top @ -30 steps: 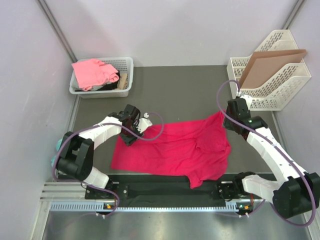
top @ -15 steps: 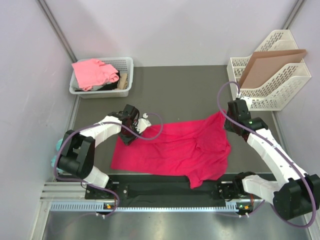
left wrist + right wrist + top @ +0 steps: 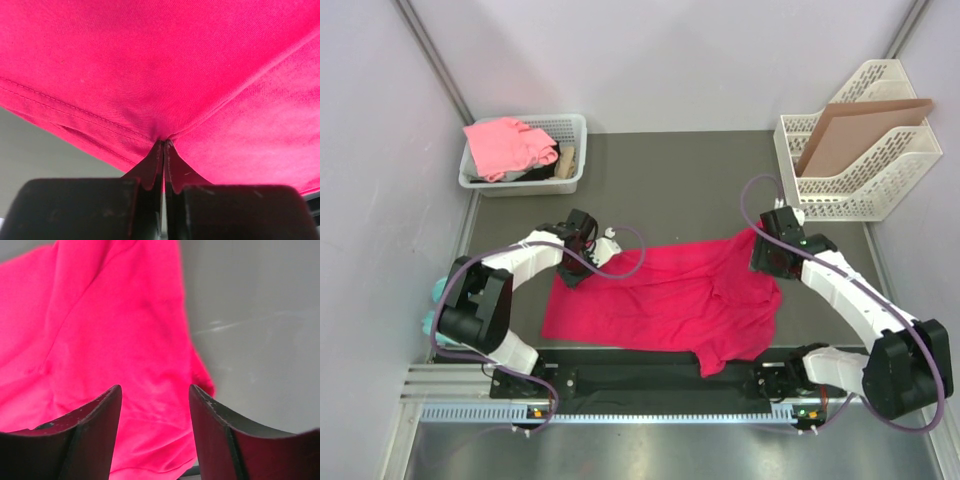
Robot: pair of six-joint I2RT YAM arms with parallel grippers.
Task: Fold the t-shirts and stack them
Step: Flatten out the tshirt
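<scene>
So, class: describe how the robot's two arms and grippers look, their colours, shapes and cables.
Left arm and right arm: white shells, black joints, with a looping lilac cable on each. Left gripper and right gripper: two tapering black fingers each, scuffed pale at the edges.

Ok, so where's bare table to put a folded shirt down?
The widest bare patch is the far table, between the basket and the rack, beyond the red shirt. The near half is crowded: the shirt fills it, with the left pincer and right pincer at its far corners.
</scene>
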